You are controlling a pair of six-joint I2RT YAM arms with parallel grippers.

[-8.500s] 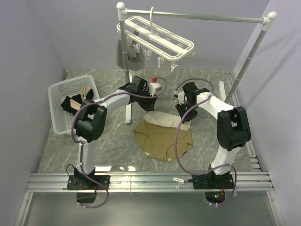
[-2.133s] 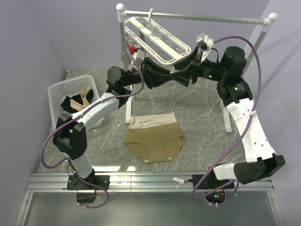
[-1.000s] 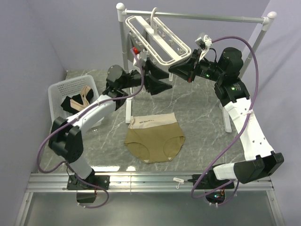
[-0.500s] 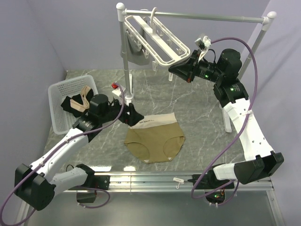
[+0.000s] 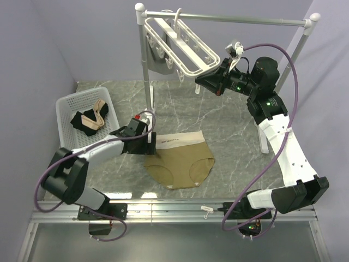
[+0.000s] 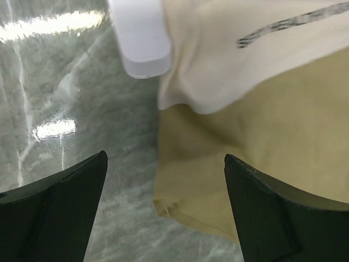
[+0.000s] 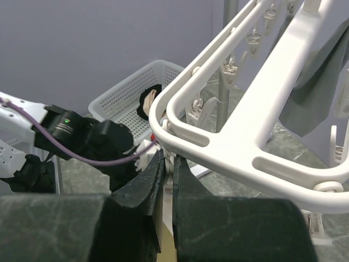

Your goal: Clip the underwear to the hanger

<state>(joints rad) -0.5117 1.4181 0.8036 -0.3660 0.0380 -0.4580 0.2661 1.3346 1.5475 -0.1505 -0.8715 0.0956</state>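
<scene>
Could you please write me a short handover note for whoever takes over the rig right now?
Left claw: open, low over the left waistband corner of the underwear, not gripping it.
Right claw: shut on what looks like a clip under the near corner of the hanger, which hangs from the rail.
Done: the underwear lies spread flat on the table; nothing is clipped to it.
Left to do: grasp it, lift it to the hanger, clip it on.

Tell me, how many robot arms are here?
2. The left arm reaches low, the left gripper open over the underwear; the right arm is raised, the right gripper shut on a clip under the hanger.
</scene>
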